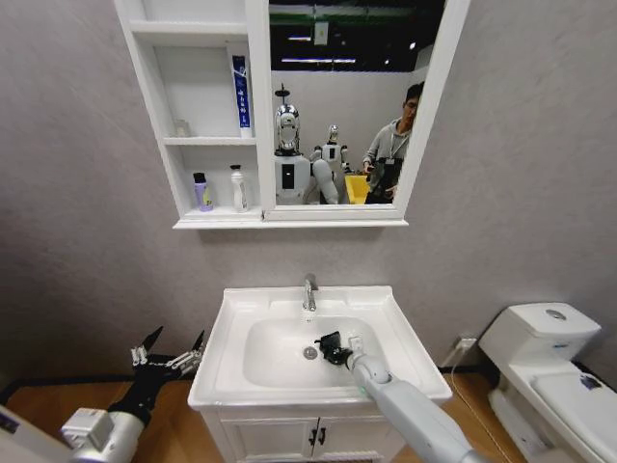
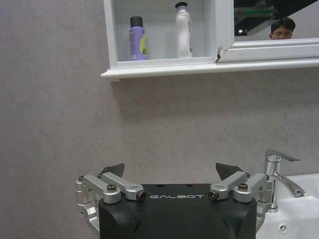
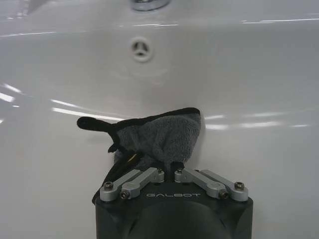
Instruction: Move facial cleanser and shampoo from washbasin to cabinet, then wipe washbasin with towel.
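Note:
The dark grey towel point(image 3: 159, 137) is crumpled over the white bowl of the washbasin point(image 1: 386, 318), just right of the drain. My right gripper point(image 1: 339, 345) point(image 3: 169, 168) is shut on it, moving it over the basin. A purple bottle point(image 1: 201, 192) point(image 2: 137, 39) and a white bottle point(image 1: 237, 188) point(image 2: 183, 31) stand on the lowest shelf of the cabinet point(image 1: 217, 220). They are the shampoo and facial cleanser, but I cannot tell which is which. My left gripper point(image 1: 170, 349) point(image 2: 172, 172) hangs open and empty, left of the washbasin at rim height.
The chrome tap point(image 1: 309, 291) point(image 2: 279, 169) rises at the back of the bowl. A blue tube point(image 1: 241, 92) stands on the cabinet's middle shelf. A white toilet point(image 1: 549, 357) is at the right. The vanity doors point(image 1: 313, 439) are below the basin.

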### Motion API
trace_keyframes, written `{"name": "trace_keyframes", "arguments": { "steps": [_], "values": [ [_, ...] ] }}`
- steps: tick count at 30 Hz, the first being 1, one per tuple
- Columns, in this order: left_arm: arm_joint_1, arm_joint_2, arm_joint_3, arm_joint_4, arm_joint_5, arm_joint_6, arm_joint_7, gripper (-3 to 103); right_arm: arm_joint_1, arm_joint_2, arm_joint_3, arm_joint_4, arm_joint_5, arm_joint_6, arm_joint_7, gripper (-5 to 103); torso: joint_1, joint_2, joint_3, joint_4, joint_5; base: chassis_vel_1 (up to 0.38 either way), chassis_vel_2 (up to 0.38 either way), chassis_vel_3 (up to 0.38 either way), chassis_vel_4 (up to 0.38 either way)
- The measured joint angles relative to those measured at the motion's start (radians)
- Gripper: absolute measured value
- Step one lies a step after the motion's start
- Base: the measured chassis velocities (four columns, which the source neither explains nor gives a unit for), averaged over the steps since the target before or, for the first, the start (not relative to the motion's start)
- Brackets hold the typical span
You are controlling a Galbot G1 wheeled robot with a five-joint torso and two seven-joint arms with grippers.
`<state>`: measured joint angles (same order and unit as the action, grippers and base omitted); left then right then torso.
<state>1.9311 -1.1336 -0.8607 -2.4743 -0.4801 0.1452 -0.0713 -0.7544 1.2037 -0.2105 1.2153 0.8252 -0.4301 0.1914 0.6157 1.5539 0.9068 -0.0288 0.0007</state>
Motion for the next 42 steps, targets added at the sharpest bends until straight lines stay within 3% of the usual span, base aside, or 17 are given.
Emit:
{"name": "trace_keyframes", "arguments": {
  "steps": [8,12,15,17,19,20,23,26,27,29,40,42],
  "values": [
    [0.000,0.000,0.000,0.000,0.000,0.000,0.000,100,0.056,0.123,-0.063,-0.023,0.071,0.050,0.001,4,0.000,0.000,0.000,0.0004,-0.0007,0.000,0.000,0.000,0.000],
    [0.000,0.000,0.000,0.000,0.000,0.000,0.000,100,0.044,0.113,-0.038,0.044,0.116,0.057,0.028,4,0.000,0.000,0.000,0.0003,-0.0006,0.000,0.000,0.000,0.000],
    [0.000,0.000,0.000,0.000,0.000,0.000,0.000,100,-0.048,-0.008,0.038,0.210,0.143,0.008,0.110,4,0.000,0.000,0.000,0.0003,-0.0001,0.000,0.000,0.000,0.000],
    [0.000,0.000,0.000,0.000,0.000,0.000,0.000,100,-0.048,-0.008,0.038,0.210,0.143,0.008,0.110,4,0.000,0.000,0.000,0.0003,-0.0001,0.000,0.000,0.000,0.000],
    [0.000,0.000,0.000,0.000,0.000,0.000,0.000,100,-0.200,-0.164,0.183,0.327,0.052,-0.011,0.125,4,0.000,0.000,0.000,-0.0016,-0.0007,0.000,0.000,0.000,0.000],
    [0.000,0.000,0.000,0.000,0.000,0.000,0.000,100,-0.200,-0.164,0.183,0.327,0.052,-0.011,0.125,4,0.000,0.000,0.000,-0.0016,-0.0007,0.000,0.000,0.000,0.000],
    [0.000,0.000,0.000,0.000,0.000,0.000,0.000,100,-0.359,-0.282,0.384,0.443,-0.010,0.032,0.073,3,0.000,0.000,0.000,-0.0007,-0.0003,0.000,0.000,0.000,0.000],
    [0.000,0.000,0.000,0.000,0.000,0.000,0.000,100,-0.380,-0.305,0.429,0.451,-0.010,0.060,0.049,5,0.000,0.000,0.000,-0.0005,-0.0004,0.000,0.000,0.000,0.000],
    [0.000,0.000,0.000,0.000,0.000,0.000,0.000,100,-0.384,-0.332,0.464,0.438,-0.008,0.115,0.017,8,0.000,0.000,0.000,-0.0003,-0.0004,0.000,0.000,0.000,0.000],
    [0.000,0.000,0.000,0.000,0.000,0.000,0.000,100,-0.372,-0.351,0.479,0.421,-0.004,0.144,-0.004,13,0.000,0.000,0.000,-0.0001,-0.0003,0.000,0.000,0.000,0.000],
    [0.000,0.000,0.000,0.000,0.000,0.000,0.000,100,-0.195,-0.344,0.439,0.197,0.044,0.197,-0.082,4,0.000,0.000,0.000,-0.0001,-0.0003,0.000,0.000,0.000,0.000],
    [0.000,0.000,0.000,0.000,0.000,0.000,0.000,100,-0.138,-0.340,0.411,0.118,0.047,0.230,-0.130,3,0.000,0.000,0.000,0.0000,-0.0004,0.000,0.000,0.000,0.000]
  ]
}}
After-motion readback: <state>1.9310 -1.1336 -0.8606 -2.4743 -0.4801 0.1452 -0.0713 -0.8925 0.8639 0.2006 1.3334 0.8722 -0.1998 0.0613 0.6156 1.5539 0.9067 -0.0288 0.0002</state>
